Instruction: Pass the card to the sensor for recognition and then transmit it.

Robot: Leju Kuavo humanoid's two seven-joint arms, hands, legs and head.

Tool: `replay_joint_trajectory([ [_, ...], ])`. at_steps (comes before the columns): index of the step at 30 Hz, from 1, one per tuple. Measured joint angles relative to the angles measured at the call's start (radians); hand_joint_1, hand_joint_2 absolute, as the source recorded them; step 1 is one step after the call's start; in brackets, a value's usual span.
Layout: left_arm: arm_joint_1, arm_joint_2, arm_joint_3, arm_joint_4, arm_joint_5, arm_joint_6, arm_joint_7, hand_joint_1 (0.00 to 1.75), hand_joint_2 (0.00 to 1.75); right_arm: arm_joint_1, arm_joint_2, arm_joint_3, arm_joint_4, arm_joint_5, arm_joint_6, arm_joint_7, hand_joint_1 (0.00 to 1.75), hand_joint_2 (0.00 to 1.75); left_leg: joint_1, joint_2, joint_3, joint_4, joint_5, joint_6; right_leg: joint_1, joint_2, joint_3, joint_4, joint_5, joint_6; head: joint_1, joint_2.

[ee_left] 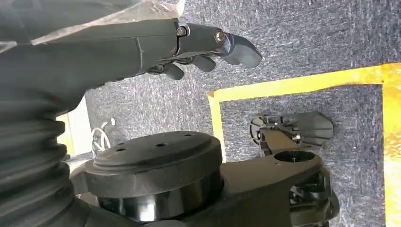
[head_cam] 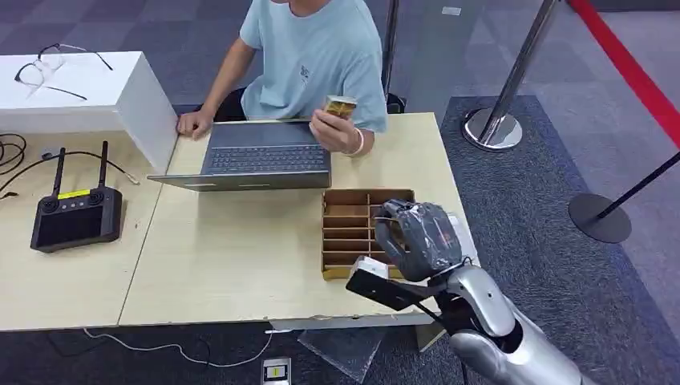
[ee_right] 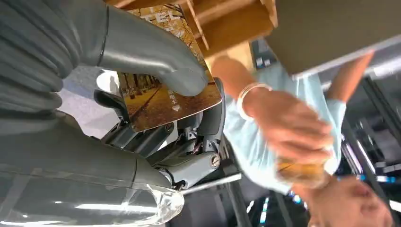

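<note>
**Card held over the divided box**

While the person [head_cam: 309,60] is sitting at the desk's far edge behind the laptop [head_cam: 261,156], the right hand [head_cam: 418,239] is hovering over the cardboard divided box [head_cam: 349,228] near the desk's [head_cam: 224,257] right front corner. In the right wrist view its thumb and fingers [ee_right: 156,56] are pinching a card [ee_right: 163,97] printed with an autumn tree scene. The person's own hand [head_cam: 337,128] is holding up a small yellowish object [head_cam: 341,105]; what it is cannot be told. The left hand [ee_left: 208,47] is hanging over grey carpet [ee_left: 307,28], its fingers slightly curled and holding nothing. A black controller [head_cam: 76,216] is lying on the neighbouring desk's left side.
</note>
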Motion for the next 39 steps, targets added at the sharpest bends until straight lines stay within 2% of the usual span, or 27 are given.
replay_joint_trajectory([
  [3,0.000,0.000,0.000,0.000,0.002,0.000,0.000,0.00,1.75,0.016,-0.001,-0.022,-0.018,0.027,-0.025,0.007,1.75,1.75,0.000,0.000,0.000,0.000,0.000,0.000,0.000,0.000,0.000,0.000,0.000,0.000,0.000,0.000],
  [12,0.001,-0.002,0.000,0.000,0.002,0.001,0.000,0.00,1.75,0.063,-0.018,-0.093,-0.067,0.135,-0.037,0.044,1.75,1.75,0.000,0.000,0.000,0.000,0.000,0.000,0.000,0.000,0.000,0.000,0.000,0.000,0.000,0.000],
  [24,0.001,-0.008,0.000,0.000,0.006,0.015,-0.009,0.00,1.75,0.146,-0.069,-0.201,-0.131,0.163,-0.031,0.102,1.75,1.75,0.000,0.000,0.000,0.000,0.000,0.000,0.000,0.000,0.000,0.000,0.000,0.000,0.000,0.000],
  [33,0.002,-0.011,0.000,0.001,0.021,0.033,-0.026,0.00,1.75,0.235,-0.111,-0.333,-0.193,0.009,-0.147,0.137,1.75,1.75,0.000,0.000,0.000,0.000,0.000,0.000,0.000,0.000,0.000,0.000,0.000,0.000,0.000,0.000],
  [36,0.002,-0.013,0.000,0.001,0.018,0.032,-0.019,0.00,1.75,0.258,-0.132,-0.388,-0.206,-0.039,-0.148,0.133,1.75,1.75,0.000,0.000,0.000,0.000,0.000,0.000,0.000,0.000,0.000,0.000,0.000,0.000,0.000,0.000],
  [39,0.002,-0.015,0.000,0.001,0.011,0.030,-0.017,0.00,1.75,0.256,-0.150,-0.421,-0.224,-0.039,-0.117,0.127,1.75,1.75,0.000,0.000,0.001,0.000,0.000,0.000,0.000,0.000,0.000,0.000,0.000,0.000,0.000,0.000],
])
